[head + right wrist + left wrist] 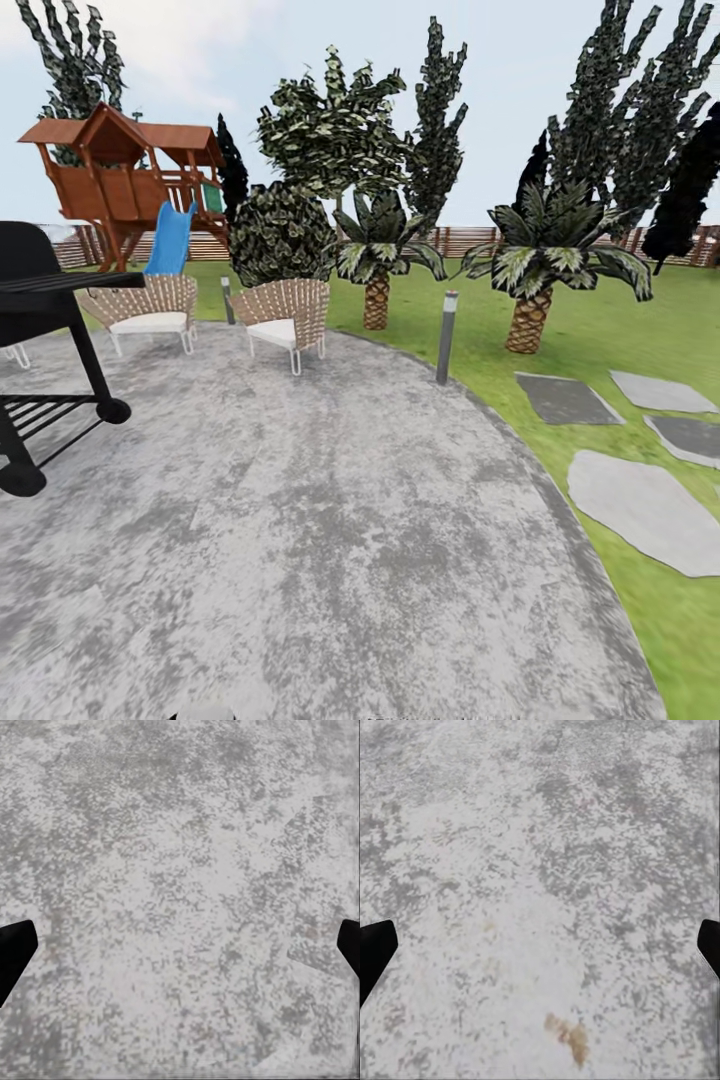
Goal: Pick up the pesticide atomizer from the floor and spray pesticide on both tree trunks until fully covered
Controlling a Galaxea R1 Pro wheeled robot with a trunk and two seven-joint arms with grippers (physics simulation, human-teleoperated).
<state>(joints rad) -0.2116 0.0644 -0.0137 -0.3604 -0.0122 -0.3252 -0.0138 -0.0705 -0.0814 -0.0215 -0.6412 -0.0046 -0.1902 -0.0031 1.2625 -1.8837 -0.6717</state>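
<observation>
Both your grippers hang wide apart and empty — left gripper (pixel 540 945) and right gripper (pixel 180 945) over the mottled grey patio (pixel 300 520). Ahead of them lies the green lawn (pixel 600 330), with two palms (pixel 527 270) and the slatted fence (pixel 470 240) beyond — atomizer nowhere visible.

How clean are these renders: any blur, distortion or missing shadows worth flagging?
Head view: flat, even daylight with no cast shadow under the wicker chairs or grill; wide-angle bending curves the stone patio edge. Left wrist view: patio texture soft and grainy, one brownish stain; dark fingertips at the frame edges. Right wrist view: same blurry mottled grey.
</observation>
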